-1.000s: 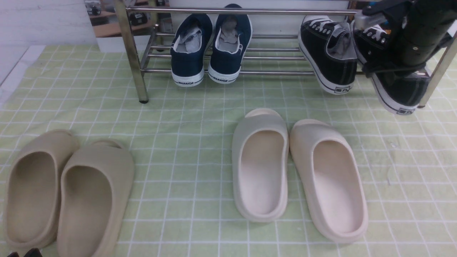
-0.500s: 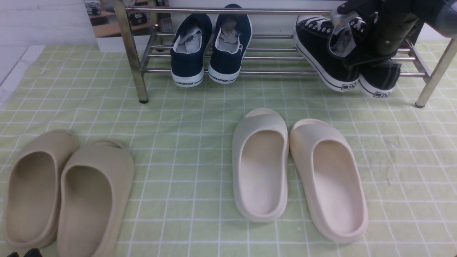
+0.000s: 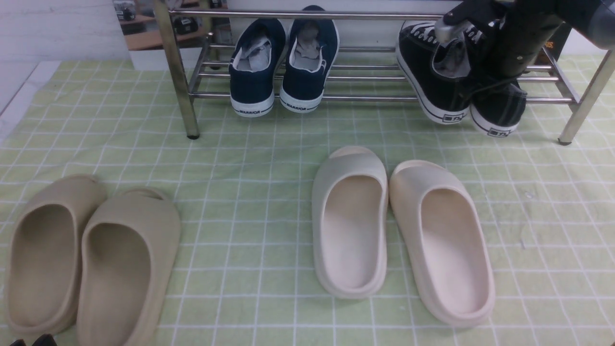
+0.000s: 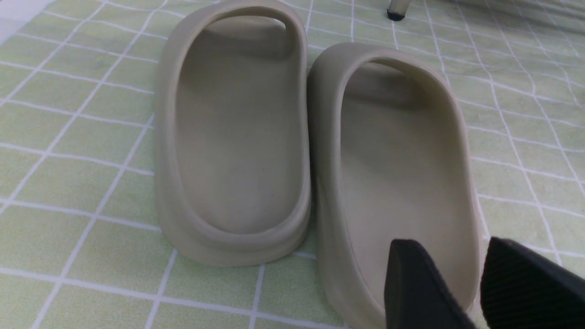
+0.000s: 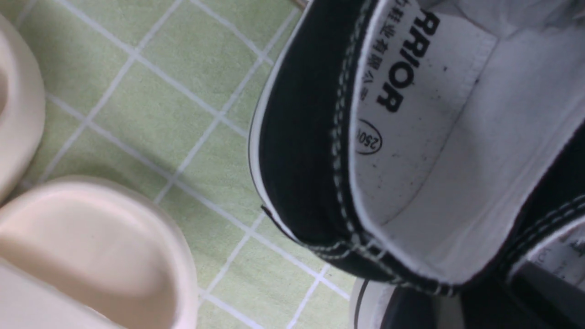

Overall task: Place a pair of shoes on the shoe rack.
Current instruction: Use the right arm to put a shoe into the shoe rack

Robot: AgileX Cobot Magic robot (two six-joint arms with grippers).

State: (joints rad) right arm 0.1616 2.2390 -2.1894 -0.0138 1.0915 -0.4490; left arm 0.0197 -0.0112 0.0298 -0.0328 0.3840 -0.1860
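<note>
Fingers of the left hand point(image 4: 450, 256) apart above tan slippers point(image 4: 237, 137), lower left of the front frame. Mid-frame, cream slippers point(image 3: 350, 226) on checked cloth point(image 3: 240, 158). Upper right, right hand point(image 3: 478, 72) clamped on the right shoe of the pair, tilted on the shoe rack point(image 3: 336, 15), heels past its front bar.

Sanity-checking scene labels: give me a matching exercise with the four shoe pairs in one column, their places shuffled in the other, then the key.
Things
1. black sneakers
2. navy sneakers
3. cream slides
4. tan slides

Places
a. on the cloth, near left corner
b. on the rack, left part
c. rack's right end, heels past the front bar
d. on the cloth, centre-right

Pairs: 1-c, 2-b, 3-d, 4-a
</note>
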